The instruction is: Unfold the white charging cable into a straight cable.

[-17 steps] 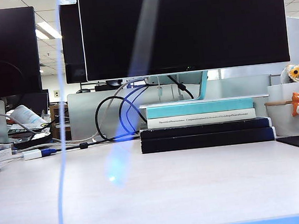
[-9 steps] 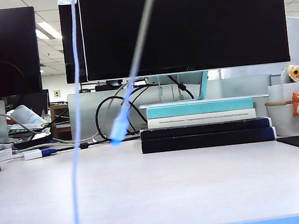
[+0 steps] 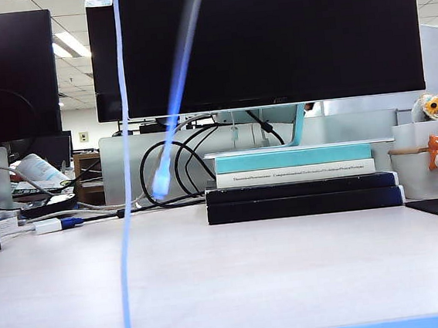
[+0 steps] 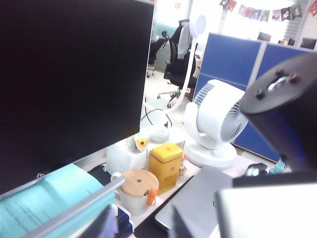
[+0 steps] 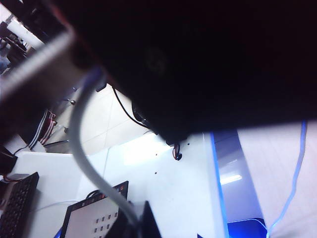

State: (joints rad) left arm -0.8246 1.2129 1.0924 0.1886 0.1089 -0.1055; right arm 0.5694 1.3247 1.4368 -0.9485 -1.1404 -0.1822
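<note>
The white charging cable (image 3: pixel 125 181) hangs close to the exterior camera as a blurred blue-white strand that runs from the top edge to the bottom edge. A second stretch slants down to its plug end (image 3: pixel 161 186), which dangles above the table. Neither gripper shows in the exterior view. In the right wrist view my right gripper (image 5: pixel 141 218) is shut on the cable (image 5: pixel 86 148), which curves down into its fingers. Another thin stretch (image 5: pixel 294 173) trails beside the table. My left gripper (image 4: pixel 142 225) has its jaws apart, and a pale blur lies on one finger (image 4: pixel 108 223).
A large black monitor (image 3: pixel 269 35) stands on a stack of books (image 3: pixel 298 179). Thick black monitor cables (image 3: pixel 151 170) loop behind, beside a white adapter with a blue plug (image 3: pixel 50 224). A white cup with an orange cat (image 3: pixel 428 163) is at the right. The left wrist view also shows a fan (image 4: pixel 218 124).
The long hanging strand has shifted to the right across the exterior view. The plug end has swung upward, away from the table.
</note>
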